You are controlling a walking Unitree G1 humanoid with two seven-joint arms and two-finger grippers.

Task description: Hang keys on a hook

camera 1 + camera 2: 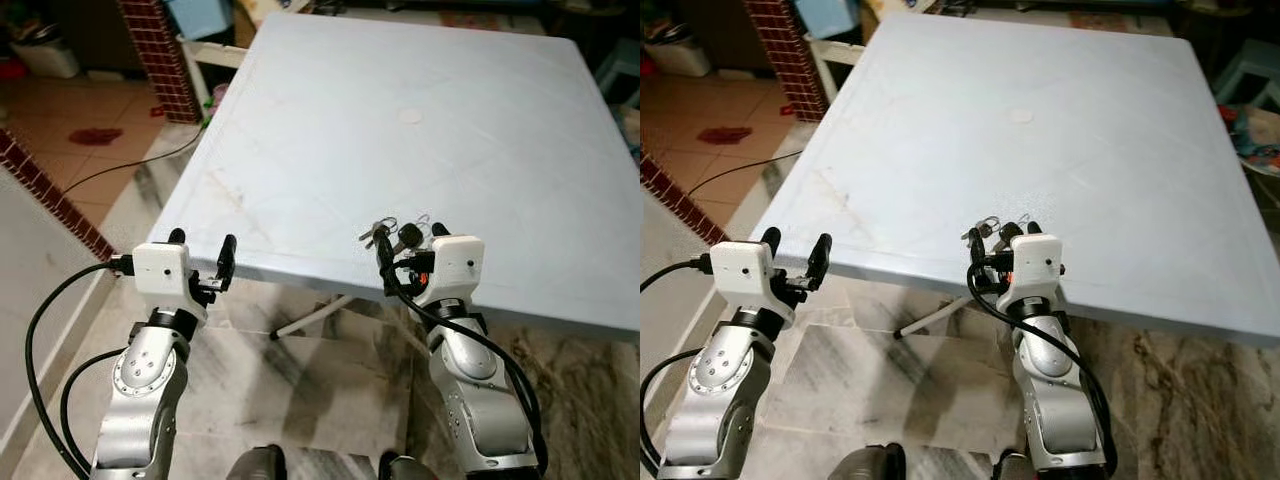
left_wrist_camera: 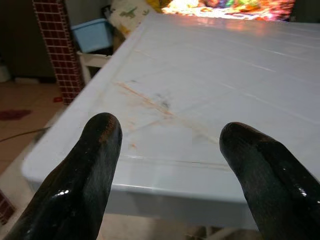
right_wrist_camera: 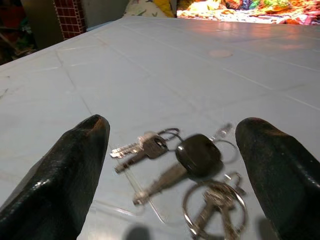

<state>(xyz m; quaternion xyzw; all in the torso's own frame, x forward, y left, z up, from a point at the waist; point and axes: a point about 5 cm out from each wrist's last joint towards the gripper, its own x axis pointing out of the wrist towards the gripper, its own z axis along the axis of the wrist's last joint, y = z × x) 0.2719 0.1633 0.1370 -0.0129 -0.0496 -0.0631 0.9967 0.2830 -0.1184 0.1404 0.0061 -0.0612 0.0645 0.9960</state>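
One bunch of keys (image 1: 392, 235) lies near the front edge of a pale blue table (image 1: 400, 130) in the head views, just ahead of the right gripper (image 1: 410, 243), whose black fingers stand spread to either side of the bunch without touching it. The left gripper (image 1: 203, 253) hovers off the table's near left corner, its two fingers apart with nothing between them; a black cable (image 1: 120, 165) trails over the tiled floor beyond, past a red brick pillar (image 1: 160, 55). In the left wrist view the two fingers (image 2: 85, 180) frame the table's edge (image 2: 150, 192) and an orange-brown streak (image 2: 145, 100) on its top. In the right wrist view the bunch (image 3: 185, 175) rests flat on the tabletop between the parted fingertips (image 3: 65, 170): I count two small silver keys on one ring, one long key with a rounded black head (image 3: 197, 154), and at least one more key on a larger metal ring, somewhat blurred.
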